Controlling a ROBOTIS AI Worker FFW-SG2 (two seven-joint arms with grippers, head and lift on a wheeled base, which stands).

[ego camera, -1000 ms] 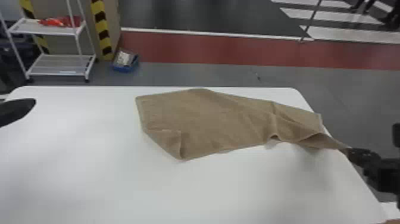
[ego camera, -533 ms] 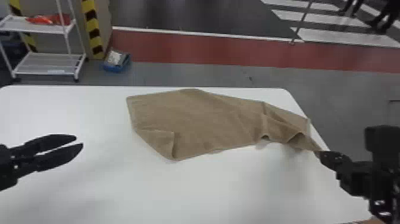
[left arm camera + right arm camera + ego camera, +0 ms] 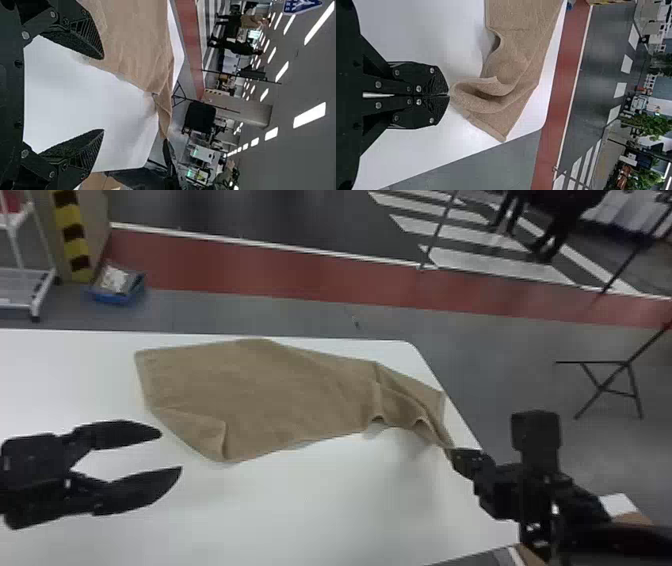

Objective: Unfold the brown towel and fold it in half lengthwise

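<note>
My left gripper (image 3: 172, 450) stands open above the white table, in front of the folded-over near left corner of the brown towel (image 3: 270, 390). In the left wrist view the left gripper (image 3: 102, 94) has its fingers wide apart, with towel (image 3: 134, 43) beyond the upper one. Beside the table's right edge, my right gripper (image 3: 452, 451) is shut on the towel's near right corner. The right wrist view shows the right gripper (image 3: 448, 95) pinching the towel (image 3: 514, 63) at its tip, where it rises in loose folds. The rest of the towel lies spread and wrinkled.
The white table (image 3: 320, 510) ends just past the towel's far side and near its right end. On the floor beyond are a blue bin (image 3: 117, 285), a white rack (image 3: 25, 285) and a black folding stand (image 3: 607, 387).
The left gripper has come in from the left, toward the towel's near left corner, its fingers now wider apart. The right gripper still holds its corner. The head view has shifted right.
</note>
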